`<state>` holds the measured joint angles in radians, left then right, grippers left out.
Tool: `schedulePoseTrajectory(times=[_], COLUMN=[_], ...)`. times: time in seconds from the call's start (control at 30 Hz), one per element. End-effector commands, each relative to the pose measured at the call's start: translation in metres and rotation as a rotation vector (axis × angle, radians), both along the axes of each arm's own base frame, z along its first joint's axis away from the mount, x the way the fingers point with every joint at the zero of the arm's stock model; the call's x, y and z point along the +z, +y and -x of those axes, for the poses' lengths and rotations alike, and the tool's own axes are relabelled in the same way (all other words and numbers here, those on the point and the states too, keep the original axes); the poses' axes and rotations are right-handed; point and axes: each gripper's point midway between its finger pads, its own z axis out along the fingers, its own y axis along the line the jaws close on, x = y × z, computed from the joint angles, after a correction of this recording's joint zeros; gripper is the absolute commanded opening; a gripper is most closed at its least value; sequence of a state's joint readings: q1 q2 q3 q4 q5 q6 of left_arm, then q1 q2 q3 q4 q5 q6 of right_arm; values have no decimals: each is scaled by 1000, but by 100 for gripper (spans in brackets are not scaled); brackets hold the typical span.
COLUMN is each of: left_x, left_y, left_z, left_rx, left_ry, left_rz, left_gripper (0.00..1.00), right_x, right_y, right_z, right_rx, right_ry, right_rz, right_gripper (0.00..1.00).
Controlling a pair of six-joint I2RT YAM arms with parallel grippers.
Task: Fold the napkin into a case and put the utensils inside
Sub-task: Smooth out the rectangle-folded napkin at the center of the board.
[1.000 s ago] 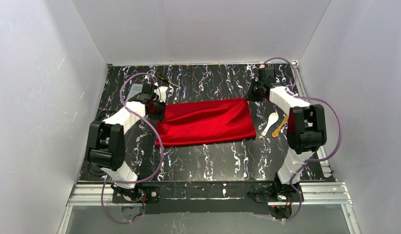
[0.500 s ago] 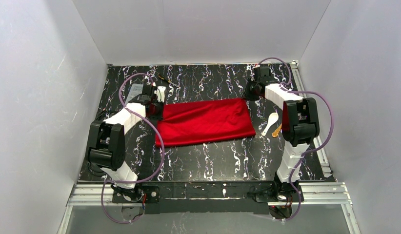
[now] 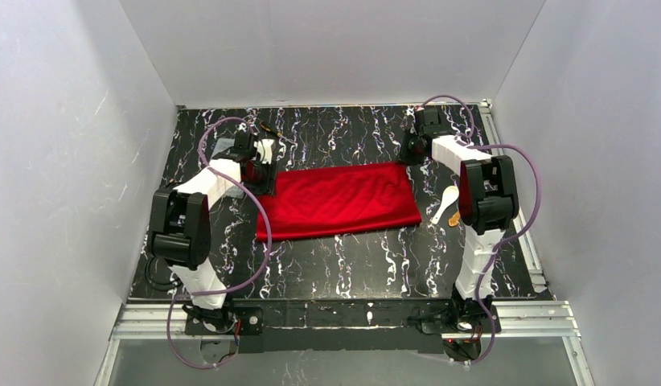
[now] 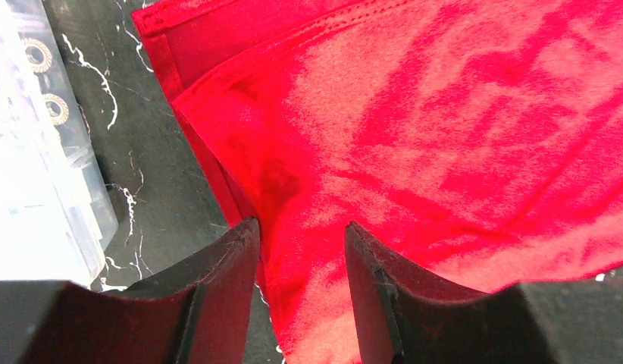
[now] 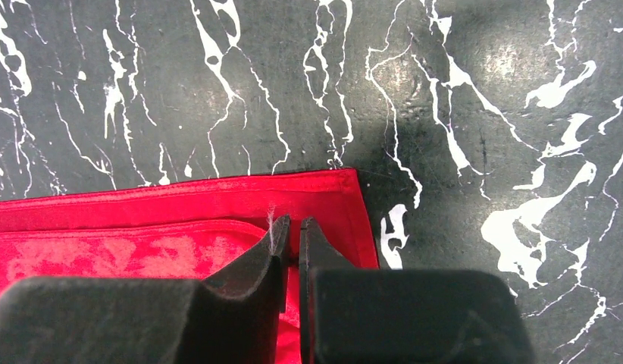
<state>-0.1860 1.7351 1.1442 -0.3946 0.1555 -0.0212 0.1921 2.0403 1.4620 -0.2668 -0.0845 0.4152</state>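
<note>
One surface (image 3: 343, 265): flat, glossy, black, veined with irregular white streaks like marble. Bears every item below.

Two arms, the left arm (image 3: 207, 189) and the right arm (image 3: 484, 193): white shells, black joints, one purple cable looped along each.

One napkin (image 3: 339, 201): bright red cloth, slight sheen, faint creases, stitched hem. Lies flat mid-surface as a long layered rectangle, long side running left to right, between the two pincers. Shows the upper layer set back from the hemmed lower layer at the left end and at the far right corner.

Two pincers, each of two black wedge-shaped fingers. For the left pincer (image 4: 301, 227): stands at the napkin's left end, fingers clearly parted, red cloth flat in the gap, nothing clamped. For the right pincer (image 5: 292, 221): hangs over the napkin's far right corner, fingers drawn almost together with only a thin slit between, nothing visibly held. Unclear whether touching the cloth.

One clear plastic compartment box (image 4: 36, 174): translucent, just beside the napkin's left end, not touching.

Two utensils (image 3: 446, 198), right of the napkin, near but apart from it: one white plastic spoon (image 3: 448, 195) with a round bowl; one slender yellow-gold piece (image 3: 455, 218) just beside it, partly hidden by the right arm.

One thin black-and-yellow tool (image 3: 271, 131), beyond the left pincer.

Two small ribbed metal rings (image 4: 37, 53) inside the box.
</note>
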Motion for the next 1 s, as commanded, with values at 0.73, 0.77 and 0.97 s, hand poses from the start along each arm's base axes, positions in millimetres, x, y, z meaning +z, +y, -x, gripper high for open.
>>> schedulePoseTrajectory(times=[0.73, 0.77, 0.97], left_x=[33, 33, 32], left_y=[-2, -4, -11], left_z=[-2, -1, 9], left_rx=[-145, -150, -196], left_ry=[-46, -46, -28], left_rz=[8, 11, 29], left_gripper=[41, 41, 40], right_x=[1, -1, -7], right_y=[0, -1, -4], right_z=[-22, -21, -20], right_rx=[4, 5, -8], right_ry=[-29, -24, -12], right_rz=[83, 84, 102], right_gripper=[3, 3, 3])
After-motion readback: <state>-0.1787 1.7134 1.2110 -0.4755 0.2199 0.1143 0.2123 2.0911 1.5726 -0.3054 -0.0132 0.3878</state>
